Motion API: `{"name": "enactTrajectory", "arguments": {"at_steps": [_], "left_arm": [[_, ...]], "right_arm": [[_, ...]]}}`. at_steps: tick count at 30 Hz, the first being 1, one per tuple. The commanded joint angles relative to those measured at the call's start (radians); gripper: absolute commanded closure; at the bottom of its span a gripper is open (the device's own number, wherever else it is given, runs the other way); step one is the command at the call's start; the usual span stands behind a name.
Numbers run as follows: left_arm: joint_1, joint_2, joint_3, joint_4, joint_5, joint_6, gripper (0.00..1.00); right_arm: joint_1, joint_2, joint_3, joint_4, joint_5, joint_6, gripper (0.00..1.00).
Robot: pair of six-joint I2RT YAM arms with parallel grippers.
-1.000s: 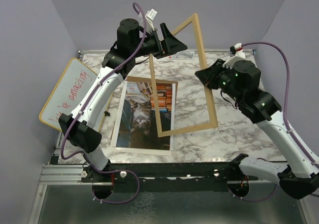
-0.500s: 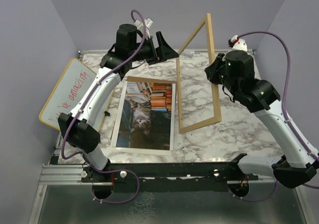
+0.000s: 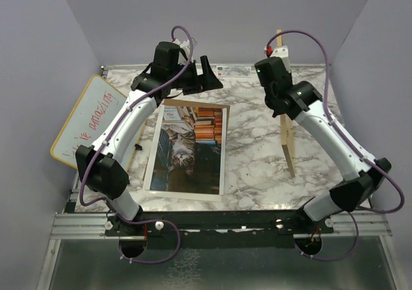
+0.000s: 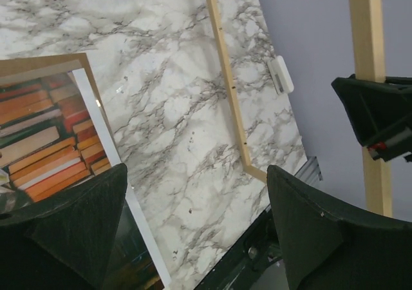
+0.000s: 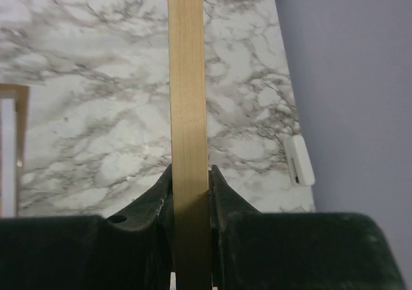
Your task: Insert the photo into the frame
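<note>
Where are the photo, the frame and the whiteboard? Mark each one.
the photo (image 3: 187, 151), top view, on the cat at the print's middle.
the frame (image 3: 288, 143), top view, on the lower stretch of its upright wooden bar.
the whiteboard (image 3: 80, 119), top view, on its white surface.

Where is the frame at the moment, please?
In the top view, the frame is on the right side, held upright and edge-on by the right gripper, right of the flat-lying photo.
</note>
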Motion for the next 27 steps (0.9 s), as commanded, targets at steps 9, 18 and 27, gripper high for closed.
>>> {"name": "enactTrajectory", "arguments": {"at_steps": [9, 18, 27], "left_arm": [[0.053, -0.051, -0.061, -0.074, -0.122, 0.076, 0.1], [0.099, -0.068, -0.112, -0.082, -0.145, 0.097, 0.1], [0.119, -0.071, -0.147, -0.088, -0.155, 0.112, 0.1]], "right_arm": [[0.003, 0.343, -0.078, -0.084, 0.017, 0.042, 0.91], [0.067, 0.591, -0.049, -0.035, -0.13, 0.13, 0.8], [0.071, 0.723, 0.01, -0.005, -0.22, 0.199, 0.58]]}}
